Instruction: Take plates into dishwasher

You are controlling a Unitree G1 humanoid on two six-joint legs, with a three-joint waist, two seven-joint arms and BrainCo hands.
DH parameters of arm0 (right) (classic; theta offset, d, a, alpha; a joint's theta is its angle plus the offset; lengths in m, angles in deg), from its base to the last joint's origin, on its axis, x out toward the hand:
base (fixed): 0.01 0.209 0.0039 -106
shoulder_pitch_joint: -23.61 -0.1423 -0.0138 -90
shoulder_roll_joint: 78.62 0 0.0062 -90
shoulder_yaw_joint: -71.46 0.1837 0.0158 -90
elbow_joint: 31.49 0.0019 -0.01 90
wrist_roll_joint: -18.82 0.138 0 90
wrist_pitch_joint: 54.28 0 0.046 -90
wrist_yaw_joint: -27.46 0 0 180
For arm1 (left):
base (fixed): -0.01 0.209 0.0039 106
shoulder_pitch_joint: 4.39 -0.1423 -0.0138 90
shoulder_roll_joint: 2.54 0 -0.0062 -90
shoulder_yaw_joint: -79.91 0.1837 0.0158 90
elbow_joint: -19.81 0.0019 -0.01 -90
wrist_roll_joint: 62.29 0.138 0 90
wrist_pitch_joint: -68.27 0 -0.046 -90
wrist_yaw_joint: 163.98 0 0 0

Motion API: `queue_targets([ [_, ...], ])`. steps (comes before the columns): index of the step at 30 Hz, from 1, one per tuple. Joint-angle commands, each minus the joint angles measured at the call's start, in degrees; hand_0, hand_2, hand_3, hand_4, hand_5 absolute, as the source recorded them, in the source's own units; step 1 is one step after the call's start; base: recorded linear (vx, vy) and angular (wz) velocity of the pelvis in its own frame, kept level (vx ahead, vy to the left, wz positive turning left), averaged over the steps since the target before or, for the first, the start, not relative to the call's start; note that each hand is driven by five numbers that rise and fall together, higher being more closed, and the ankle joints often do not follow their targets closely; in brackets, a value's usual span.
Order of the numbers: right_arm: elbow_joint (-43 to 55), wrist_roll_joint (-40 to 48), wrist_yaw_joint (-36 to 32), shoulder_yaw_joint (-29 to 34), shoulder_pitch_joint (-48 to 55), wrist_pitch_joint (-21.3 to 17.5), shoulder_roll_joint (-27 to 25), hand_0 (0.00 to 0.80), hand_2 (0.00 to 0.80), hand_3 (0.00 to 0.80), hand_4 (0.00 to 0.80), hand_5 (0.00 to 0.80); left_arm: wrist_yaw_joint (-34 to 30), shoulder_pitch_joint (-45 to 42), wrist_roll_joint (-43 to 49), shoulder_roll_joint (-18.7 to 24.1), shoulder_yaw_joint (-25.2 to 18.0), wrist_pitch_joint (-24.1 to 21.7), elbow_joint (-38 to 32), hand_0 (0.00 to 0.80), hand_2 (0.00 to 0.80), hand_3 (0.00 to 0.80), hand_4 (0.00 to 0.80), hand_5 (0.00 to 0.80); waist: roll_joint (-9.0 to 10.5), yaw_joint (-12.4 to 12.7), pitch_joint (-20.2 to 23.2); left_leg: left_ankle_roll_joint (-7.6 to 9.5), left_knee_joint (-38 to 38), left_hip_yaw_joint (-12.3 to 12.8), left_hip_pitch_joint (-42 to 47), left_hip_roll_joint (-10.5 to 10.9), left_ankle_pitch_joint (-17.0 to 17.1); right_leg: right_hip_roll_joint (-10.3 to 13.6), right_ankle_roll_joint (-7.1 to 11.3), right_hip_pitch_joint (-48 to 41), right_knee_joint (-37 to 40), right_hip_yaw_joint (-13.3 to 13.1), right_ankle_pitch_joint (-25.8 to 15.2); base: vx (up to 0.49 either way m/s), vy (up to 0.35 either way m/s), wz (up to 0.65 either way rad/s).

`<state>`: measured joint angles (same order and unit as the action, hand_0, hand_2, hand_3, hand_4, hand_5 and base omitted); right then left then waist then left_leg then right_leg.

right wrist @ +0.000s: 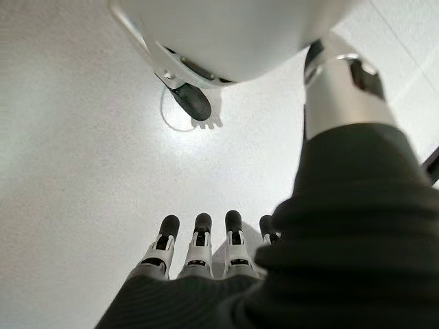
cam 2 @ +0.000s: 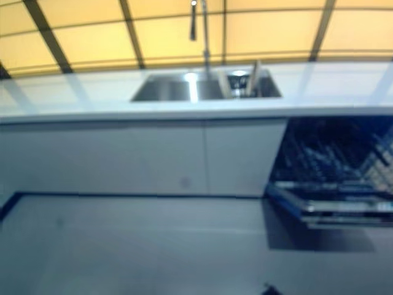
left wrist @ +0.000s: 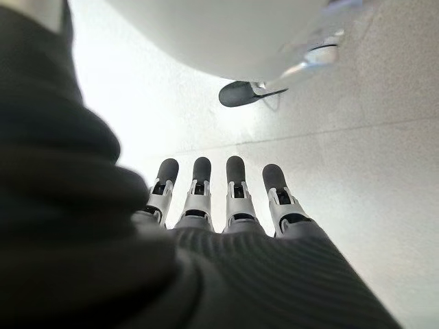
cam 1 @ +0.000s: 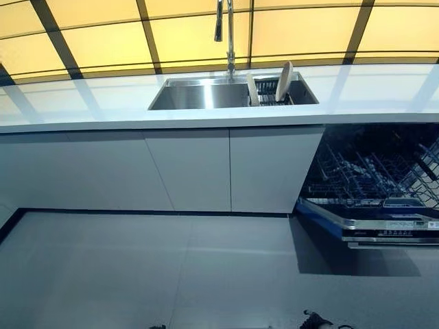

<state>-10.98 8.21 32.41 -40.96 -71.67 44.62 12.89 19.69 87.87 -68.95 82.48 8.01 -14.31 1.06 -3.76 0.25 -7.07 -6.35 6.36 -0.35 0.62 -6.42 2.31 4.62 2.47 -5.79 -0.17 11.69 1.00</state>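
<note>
Two plates [cam 1: 282, 81] stand on edge in a dark rack [cam 1: 269, 90] at the right end of the sink [cam 1: 199, 94]; both pale, beige-white, round; the right one is taller and leans right, the left one [cam 1: 252, 90] is lower and shows mostly its rim; they sit near each other, can't tell if touching. Left part of the steel basin shows nothing in it; the faucet [cam 1: 223, 31] rises behind the basin, just left of the rack. Sink is set in a white counter [cam 1: 82, 103] over white cabinet doors [cam 1: 195, 168].

Dishwasher [cam 1: 374, 185] is to the right of the cabinets, under the counter; door [cam 1: 384, 226] is dropped open, lower rack [cam 1: 370, 175] of dark wire tines visible inside; no dishes made out among the tines, though it's dim in there. Plates and dishwasher are well apart, the plates up on the counter level, the machine below and to the right.

Left hand [left wrist: 219, 205], seen in its wrist view only: fingers [left wrist: 235, 188] straight, spread in a row, pointing at grey floor [left wrist: 370, 178], holding nothing. Right hand [right wrist: 199, 253], same in its own wrist view: fingers [right wrist: 199, 243] extended, relaxed, empty, over the floor. Neither hand appears in the head views; both are well clear of sink and plates.
</note>
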Motion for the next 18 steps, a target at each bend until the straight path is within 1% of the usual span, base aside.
queue_targets([
  [1,-2.0,-2.8,-1.9,-3.0,-1.6,1.1,0.6,0.0,0.0,0.0,0.0,0.0,1.1,2.7,-5.4,-0.2,-1.5,-1.7,-0.3,0.0,0.0,0.0,0.0,0.0,4.55,3.0,-5.8,3.98,13.0,1.3,-6.8,2.2,4.7,0.5,-2.29,0.1,-6.7,-1.5,1.4,0.11,-0.039,-0.05],
  [2,-1.9,-2.8,-2.4,-3.2,-1.7,1.9,0.2,0.0,0.0,0.0,0.0,0.0,1.5,2.2,-6.4,-0.3,-2.5,-2.6,-0.4,0.0,0.0,0.0,0.0,0.0,3.67,3.9,-6.9,3.47,12.8,0.5,-9.2,3.0,7.1,-0.3,-2.41,-0.7,-7.5,-2.3,2.3,0.138,0.022,-0.2],
  [3,-2.0,-3.1,-2.5,-3.2,-1.7,1.9,0.1,0.0,0.0,0.0,0.0,0.0,1.6,1.9,-6.4,-0.4,-2.8,-3.0,-0.4,0.0,0.0,0.0,0.0,0.0,2.97,4.3,-7.2,3.05,11.4,0.3,-9.9,3.4,8.6,-0.9,-2.36,-1.2,-7.7,-2.7,2.8,0.266,0.046,-0.26],
  [4,-2.4,-3.9,-3.0,-3.0,-1.8,1.8,-0.1,0.0,0.0,0.0,0.0,0.0,1.6,1.2,-6.3,-0.5,-3.2,-3.6,-0.3,0.0,0.0,0.0,0.0,0.0,1.6,5.0,-7.7,2.2,7.6,0.5,-11.0,3.4,11.6,-2.3,-2.31,-2.6,-7.6,-3.4,3.6,0.223,0.041,-0.18],
  [5,-2.6,-4.1,-3.3,-3.0,-1.8,1.9,-0.1,0.0,0.0,0.0,0.0,0.0,1.5,1.0,-6.3,-0.5,-3.2,-3.6,-0.3,0.0,0.0,0.0,0.0,0.0,1.42,5.2,-7.9,2.01,6.5,0.8,-10.9,3.4,12.2,-2.5,-2.29,-3.1,-7.6,-3.6,3.9,0.328,0.054,-0.18],
  [6,-2.9,-4.3,-4.3,-2.8,-1.8,2.3,-0.2,0.0,0.0,0.0,0.0,0.0,1.0,0.6,-6.6,-0.5,-3.2,-3.5,-0.4,0.0,0.0,0.0,0.0,0.0,0.71,6.0,-8.1,1.25,2.3,1.6,-11.9,2.7,15.0,-3.3,-2.27,-5.0,-7.0,-4.0,4.6,0.203,0.03,-0.14],
  [7,-2.9,-4.3,-4.3,-2.8,-1.8,2.3,-0.2,0.0,0.0,0.0,0.0,0.0,1.0,0.6,-6.6,-0.4,-3.2,-3.5,-0.4,0.0,0.0,0.0,0.0,0.0,0.76,6.0,-8.1,1.25,2.2,1.7,-11.8,2.8,15.0,-3.3,-2.26,-5.0,-7.0,-4.1,4.6,0.548,0.123,-0.28],
  [8,-4.0,-2.8,-4.2,-2.3,-1.2,2.5,-0.2,0.0,0.0,0.0,0.0,0.0,1.8,0.1,-6.1,-1.0,-3.1,-3.2,0.0,0.0,0.0,0.0,0.0,0.0,0.14,7.9,-7.3,-0.45,-7.3,3.4,-15.8,0.7,19.5,-4.2,-2.19,-9.6,-5.7,-5.7,6.5,0.526,0.148,-0.35],
  [9,-4.3,-2.4,-4.0,-1.9,-0.9,2.5,-0.2,0.0,0.0,0.0,0.0,0.0,2.2,-0.1,-6.4,-1.2,-3.2,-3.3,0.3,0.0,0.0,0.0,0.0,0.0,0.44,8.3,-7.2,-0.59,-9.0,4.0,-16.0,0.3,20.0,-3.8,-2.12,-11.0,-5.7,-6.3,7.9,0.647,0.204,-0.3],
  [11,-4.6,-2.5,-4.2,-1.4,-0.2,2.5,-0.2,0.0,0.0,0.0,0.0,0.0,3.1,-0.4,-7.9,-1.6,-3.8,-3.9,0.9,0.0,0.0,0.0,0.0,0.0,0.52,8.5,-6.3,-0.92,-9.1,4.7,-17.0,-1.2,20.6,-3.4,-2.01,-13.1,-6.4,-7.3,10.8,0.391,0.178,-0.05],
  [12,-4.9,-2.6,-4.2,-1.2,-0.1,2.5,-0.1,0.0,0.0,0.0,0.0,0.0,3.5,-0.4,-8.5,-1.8,-4.3,-4.0,1.1,0.0,0.0,0.0,0.0,0.0,0.53,8.6,-5.9,-0.83,-8.9,5.4,-17.0,-1.8,20.3,-3.0,-1.79,-13.8,-6.9,-7.6,12.0,0.452,0.245,-0.24],
  [14,-5.6,-2.9,-4.1,-0.7,-0.2,2.5,0.6,0.0,0.0,0.0,0.0,0.0,3.6,-0.3,-8.3,-1.7,-5.6,-3.8,1.5,0.0,0.0,0.0,0.0,0.0,1.24,8.6,-4.7,0.22,-8.6,8.9,-16.4,-2.8,16.4,-1.3,-0.56,-14.9,-8.7,-7.6,13.8,0.444,0.225,-0.5],
  [15,-5.7,-2.7,-3.7,-0.4,-0.1,2.7,1.0,0.0,0.0,0.0,0.0,0.0,4.0,-0.1,-7.6,-1.4,-6.0,-3.9,2.0,0.0,0.0,0.0,0.0,0.0,1.62,8.8,-4.1,0.55,-7.5,9.4,-16.6,-2.9,15.5,-0.7,0.0,-15.6,-9.4,-7.3,14.4,0.422,0.153,-0.42],
  [16,-6.0,-1.4,-3.1,-0.1,0.1,2.5,1.4,0.0,0.0,0.0,0.0,0.0,4.6,0.0,-6.4,-1.0,-6.3,-4.3,2.3,0.0,0.0,0.0,0.0,0.0,2.12,9.0,-3.6,0.85,-5.6,9.5,-16.5,-2.8,14.5,0.0,0.52,-16.2,-9.9,-6.7,14.5,0.488,0.167,-0.27],
  [17,-5.5,-2.3,-3.6,0.7,0.3,2.5,2.0,0.0,0.0,0.0,0.0,0.0,4.5,0.3,-4.9,-0.1,-6.5,-4.1,2.4,0.0,0.0,0.0,0.0,0.0,3.19,9.1,-2.7,1.67,-3.6,9.5,-16.1,-2.0,12.8,1.1,1.66,-16.9,-10.1,-6.1,12.9,0.46,0.172,-0.04],
  [18,-5.4,-2.9,-3.8,0.6,0.3,1.9,2.3,0.0,0.0,0.0,0.0,0.0,4.5,0.6,-4.7,0.5,-6.3,-3.8,2.2,0.0,0.0,0.0,0.0,0.0,3.97,9.0,-2.0,2.63,-3.6,10.0,-15.1,-1.4,11.3,2.0,2.66,-16.5,-10.0,-5.4,10.7,0.377,0.166,0.12],
])
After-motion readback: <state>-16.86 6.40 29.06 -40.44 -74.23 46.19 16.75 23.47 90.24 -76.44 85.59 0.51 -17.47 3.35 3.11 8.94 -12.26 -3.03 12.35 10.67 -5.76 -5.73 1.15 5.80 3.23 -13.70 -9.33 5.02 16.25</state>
